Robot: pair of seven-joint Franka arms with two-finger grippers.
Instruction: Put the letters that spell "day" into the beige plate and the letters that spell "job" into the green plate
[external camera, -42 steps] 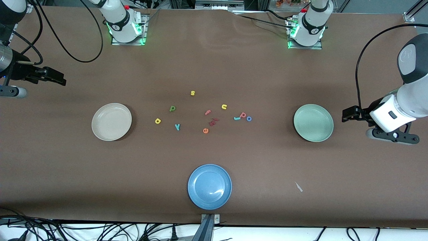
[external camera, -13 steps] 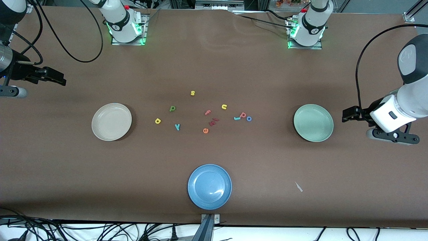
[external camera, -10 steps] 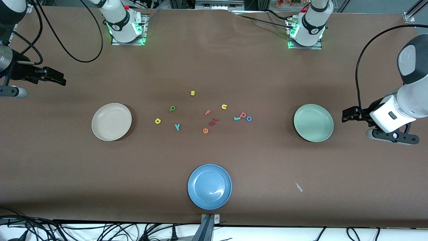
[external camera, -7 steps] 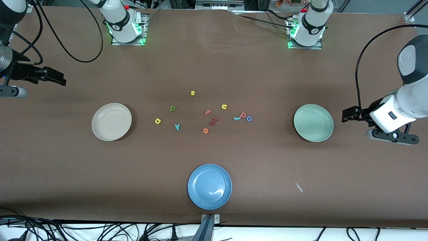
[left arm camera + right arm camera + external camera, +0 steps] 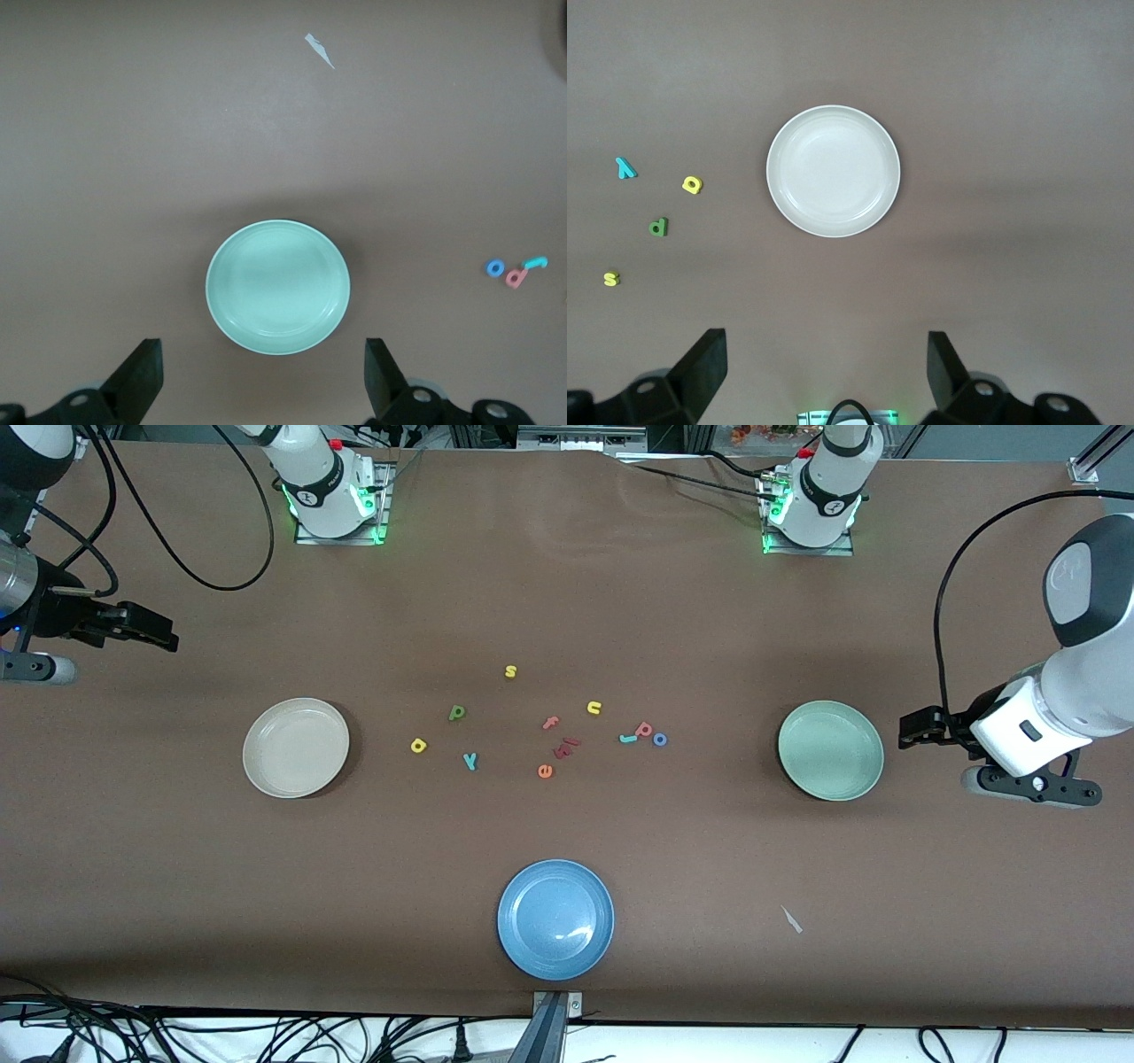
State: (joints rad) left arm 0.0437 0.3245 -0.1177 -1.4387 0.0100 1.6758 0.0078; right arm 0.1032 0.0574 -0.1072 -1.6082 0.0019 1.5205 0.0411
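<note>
The beige plate (image 5: 296, 747) lies toward the right arm's end of the table, the green plate (image 5: 830, 750) toward the left arm's end; both hold nothing. Between them lie the green "d" (image 5: 457, 711), yellow "a" (image 5: 418, 745) and teal "y" (image 5: 470, 760). Closer to the green plate, the teal "j" (image 5: 627, 738), pinkish "b" (image 5: 644, 731) and blue "o" (image 5: 660, 739) sit together. My left gripper (image 5: 912, 728) hangs open beside the green plate (image 5: 277, 286). My right gripper (image 5: 151, 633) hangs open near the table's end, with the beige plate (image 5: 833, 171) in its wrist view.
Other letters lie among them: a yellow "s" (image 5: 510, 671), yellow "u" (image 5: 594, 708), pink "f" (image 5: 551, 723), orange "e" (image 5: 545, 771) and dark red pieces (image 5: 565, 747). A blue plate (image 5: 555, 919) sits nearest the front camera. A white scrap (image 5: 791, 919) lies beside it.
The left arm has shifted slightly toward the green plate and the right arm has barely moved. Letters and plates have not moved.
</note>
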